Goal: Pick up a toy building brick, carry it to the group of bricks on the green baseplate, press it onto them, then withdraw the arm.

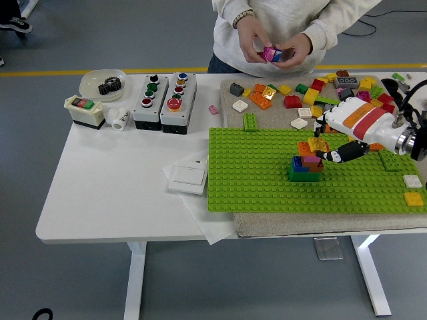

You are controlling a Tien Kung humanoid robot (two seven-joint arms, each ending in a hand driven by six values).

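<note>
— From up high over the near edge of the table, where does the brick sit against the hand?

— Only the right hand (333,148) is in play, reaching in from the right edge; no left arm shows at all. A yellow brick (318,144) sits at its fingertips, already on top of the brick stack (306,163), which lies just to the left of the hand on the green baseplate (253,170).

— Is it gripping the brick or letting go?

— I'd say the fingers are curled onto it, touching, but whether they pinch or merely press down is too small to tell. My judgement: the press is in hand, and the hand is staying still at the stack for now.

— Counts?

— One baseplate, one stack, with green, blue, magenta, orange and yellow layers as far as I can make out. Loose bricks (320,90) lie scattered behind the plate, too jumbled to count. Two more, a white brick (412,181) and a yellow one (413,199), sit near the plate's right end.

— And the rest of the table?

— Two button boxes (164,94) at the far left side, one white bowl (102,84) holding a black gear, and one person at the far side whose hands (275,47) hold a small magenta and blue brick piece.
</note>
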